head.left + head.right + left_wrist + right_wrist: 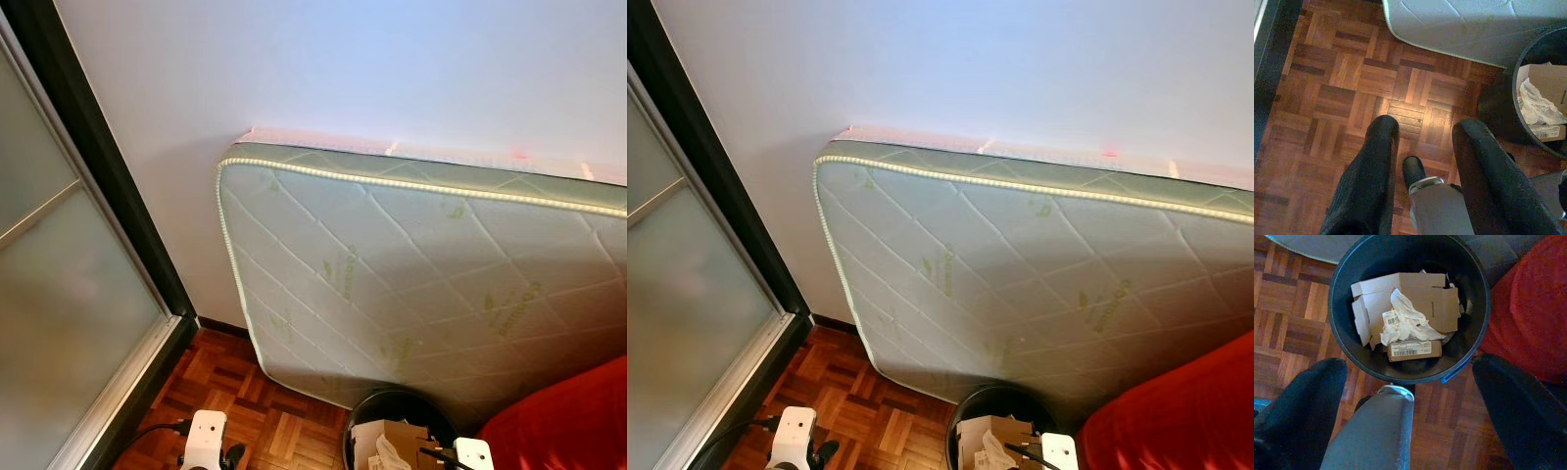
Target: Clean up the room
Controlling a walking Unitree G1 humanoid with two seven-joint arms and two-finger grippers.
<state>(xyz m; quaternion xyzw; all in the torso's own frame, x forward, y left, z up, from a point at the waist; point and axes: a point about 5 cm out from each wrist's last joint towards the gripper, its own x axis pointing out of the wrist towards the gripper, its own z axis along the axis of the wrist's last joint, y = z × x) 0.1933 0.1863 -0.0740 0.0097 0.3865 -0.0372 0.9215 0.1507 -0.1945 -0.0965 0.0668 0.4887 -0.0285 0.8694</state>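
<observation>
A black round bin [1352, 264] stands on the parquet floor [1327, 98] in front of a leaning mattress [411, 264]. Inside lie flattened cardboard pieces [1415, 293], a crumpled white paper [1403, 320] and a small labelled box [1413, 350]. My right gripper [1408, 377] hangs open just above the bin's near rim, nothing between its fingers. My left gripper [1422, 132] is open over bare parquet to the left of the bin [1542, 54], holding nothing. The bin [392, 401] sits at the bottom edge of the head view.
The quilted mattress leans against a white wall [343, 69]. A frosted sliding door with a dark frame [108, 186] runs along the left. Red fabric [568, 421] lies to the right of the bin, touching or close to it.
</observation>
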